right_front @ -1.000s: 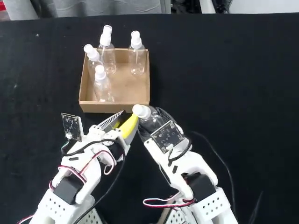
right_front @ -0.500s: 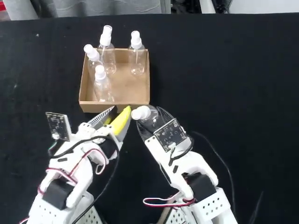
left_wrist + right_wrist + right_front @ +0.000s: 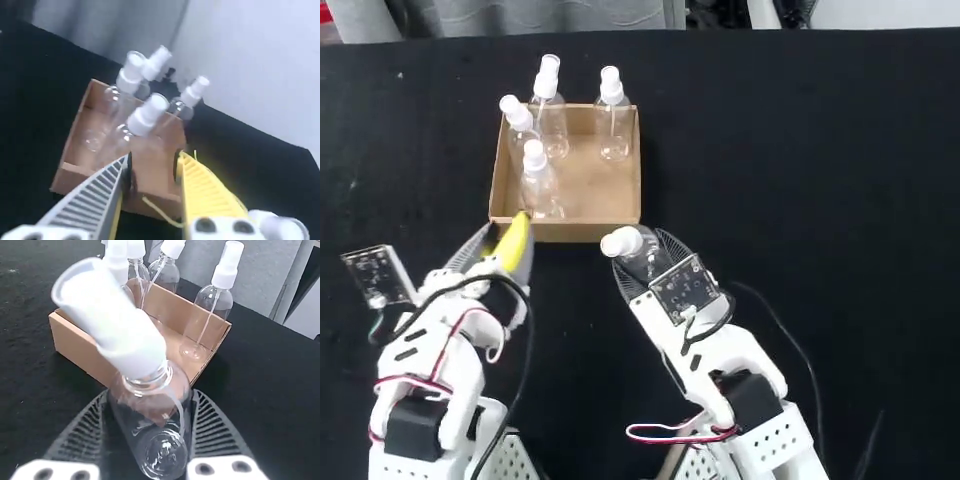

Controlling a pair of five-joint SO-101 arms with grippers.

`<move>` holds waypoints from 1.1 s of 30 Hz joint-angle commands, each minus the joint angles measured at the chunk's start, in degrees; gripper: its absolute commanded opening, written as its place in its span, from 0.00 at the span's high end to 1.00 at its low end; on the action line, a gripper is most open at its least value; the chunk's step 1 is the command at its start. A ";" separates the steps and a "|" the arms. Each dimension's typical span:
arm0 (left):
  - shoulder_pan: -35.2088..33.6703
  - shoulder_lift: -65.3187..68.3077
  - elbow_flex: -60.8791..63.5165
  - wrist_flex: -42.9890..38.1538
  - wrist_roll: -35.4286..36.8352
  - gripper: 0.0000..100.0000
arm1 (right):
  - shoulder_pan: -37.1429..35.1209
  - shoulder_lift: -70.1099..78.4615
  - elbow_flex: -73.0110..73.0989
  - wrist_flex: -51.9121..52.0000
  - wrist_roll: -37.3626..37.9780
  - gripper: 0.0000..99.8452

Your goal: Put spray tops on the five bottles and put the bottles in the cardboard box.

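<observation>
Right pincer [image 3: 645, 262] [image 3: 152, 396]: shut around a clear bottle [image 3: 642, 258] [image 3: 156, 415]. Its 2 dark ribbed fingers press the bottle's body from either side. The bottle lies tilted in the grip, and its white spray top [image 3: 620, 241] [image 3: 111, 315] is fitted and points toward the cardboard box [image 3: 565, 229] [image 3: 85, 351]. In the high view the held bottle is outside the box, just in front of the near wall and close to the near right corner. Whether the bottle touches the bench [image 3: 800, 150] cannot be told.

Left pincer [image 3: 505, 225] [image 3: 152, 160]: parted a moderate way, with nothing between its fingers. It has 1 yellow finger [image 3: 513, 243] [image 3: 205, 195] and 1 grey finger [image 3: 470, 252] [image 3: 95, 195]. In the high view the tips lie at the box's near left corner, and the yellow tip overlaps the near wall. Contact with the cardboard cannot be told.

Cardboard box: shallow and open-topped, resting on the black bench beyond both arms. Inside it, 4 bottles stand upright, each with a white spray top on:
- 1 at the far wall, left of the middle [image 3: 548, 110]
- 1 at the far wall toward the right [image 3: 612, 118]
- 1 at the left wall toward the far corner [image 3: 520, 128]
- 1 at the left side nearer the front [image 3: 538, 182]

The left wrist view looks between the parted fingers at this group of 4 in the box [image 3: 72, 150].
</observation>
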 commanded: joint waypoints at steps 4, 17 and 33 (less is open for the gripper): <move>-8.66 -0.09 -1.98 0.35 -0.44 0.85 | 1.41 -1.63 -2.24 0.18 -0.53 0.95; -17.10 -0.09 5.76 0.00 -0.53 0.97 | 1.41 -1.63 -2.24 0.18 -0.53 0.95; -20.88 -0.09 18.86 -0.09 -8.88 0.97 | 1.41 -1.63 -2.15 0.18 -0.53 0.95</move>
